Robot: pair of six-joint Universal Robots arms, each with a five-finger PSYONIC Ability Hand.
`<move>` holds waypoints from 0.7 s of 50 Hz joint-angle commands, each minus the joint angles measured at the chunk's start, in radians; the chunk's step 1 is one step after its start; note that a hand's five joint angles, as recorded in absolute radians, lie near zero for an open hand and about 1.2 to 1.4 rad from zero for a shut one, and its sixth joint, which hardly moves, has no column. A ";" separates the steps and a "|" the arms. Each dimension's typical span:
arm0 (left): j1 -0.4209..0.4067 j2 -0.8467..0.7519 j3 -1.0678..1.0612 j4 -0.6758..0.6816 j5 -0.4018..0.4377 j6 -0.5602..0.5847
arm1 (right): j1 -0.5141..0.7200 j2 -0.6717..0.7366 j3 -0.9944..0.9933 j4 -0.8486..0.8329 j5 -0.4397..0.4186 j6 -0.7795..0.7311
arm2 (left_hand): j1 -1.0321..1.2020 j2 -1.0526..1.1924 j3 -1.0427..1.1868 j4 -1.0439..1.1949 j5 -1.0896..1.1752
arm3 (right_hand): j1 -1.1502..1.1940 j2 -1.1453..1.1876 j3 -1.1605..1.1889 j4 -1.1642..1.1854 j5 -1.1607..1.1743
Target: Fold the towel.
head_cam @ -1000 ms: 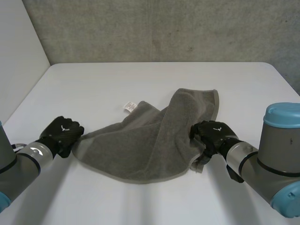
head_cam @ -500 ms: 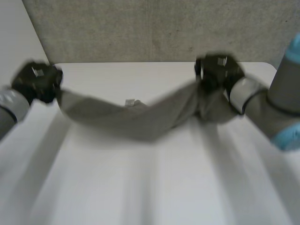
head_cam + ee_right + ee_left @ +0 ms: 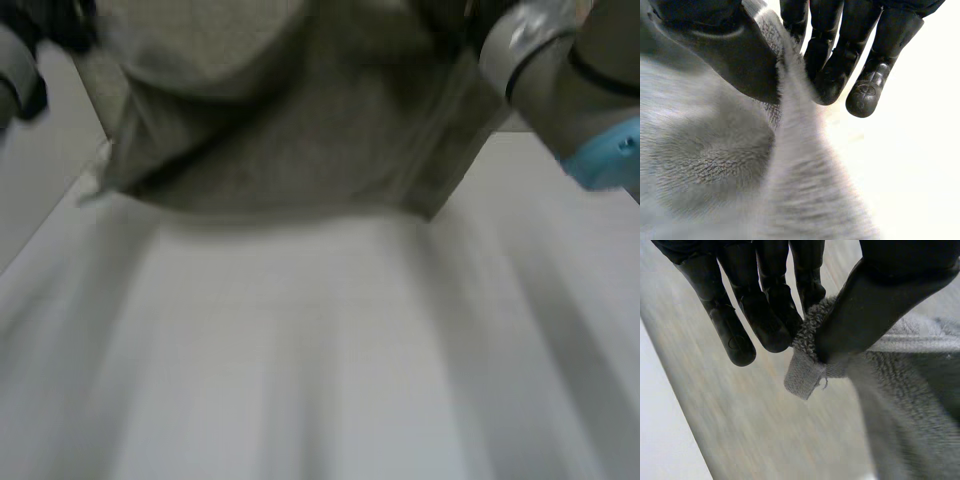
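Observation:
The grey towel (image 3: 290, 120) hangs in the air above the white table (image 3: 320, 380), stretched between both raised arms, its lower edge sagging. In the left wrist view my left hand (image 3: 765, 310) pinches a towel corner (image 3: 807, 372) between thumb and fingers. In the right wrist view my right hand (image 3: 840, 65) pinches the towel's edge (image 3: 790, 115) between thumb and fingers, and the rest of the cloth (image 3: 710, 165) drops away below it. From the head camera, my left hand (image 3: 55, 18) is at the towel's upper left end, and my right arm (image 3: 545, 70) comes in at its upper right end.
Bare white tabletop lies under the hanging towel. A pale side wall (image 3: 30, 200) stands at the left of the table.
Both hands have risen from the table, lifting the towel off it. The cloth, crumpled on the table a second ago, now hangs spread between them, much higher.

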 commanded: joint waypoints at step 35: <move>0.030 -0.123 0.008 -0.147 0.030 0.040 | -0.003 0.211 -0.308 0.213 0.011 -0.161 | 0.134 0.077 0.054 0.040 0.098 | 0.067 0.087 0.061 0.058 0.060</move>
